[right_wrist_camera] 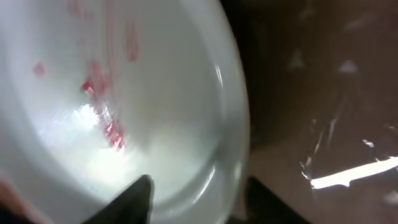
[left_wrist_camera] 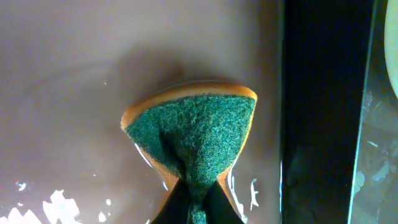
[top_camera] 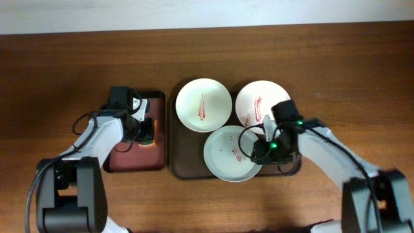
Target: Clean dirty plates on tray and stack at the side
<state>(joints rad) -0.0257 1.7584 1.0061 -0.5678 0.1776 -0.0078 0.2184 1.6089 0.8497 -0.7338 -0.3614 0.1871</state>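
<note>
Three plates with red streaks lie on the dark brown tray (top_camera: 185, 157): a white plate (top_camera: 204, 105) at the back left, a white plate (top_camera: 253, 98) at the back right, and a pale greenish plate (top_camera: 228, 155) at the front. My right gripper (top_camera: 262, 147) is open and straddles the front plate's right rim. In the right wrist view (right_wrist_camera: 198, 198) one finger is inside this plate (right_wrist_camera: 124, 93) and one outside. My left gripper (top_camera: 146, 133) is shut on a green and orange sponge (left_wrist_camera: 193, 134), pinching it (left_wrist_camera: 198, 208) on the smaller tray.
The smaller reddish-brown tray (top_camera: 132, 155) with a black rim (left_wrist_camera: 317, 93) lies left of the big tray, almost touching it. Bare wooden table (top_camera: 362, 77) surrounds both trays. Both arms reach in from the front edge.
</note>
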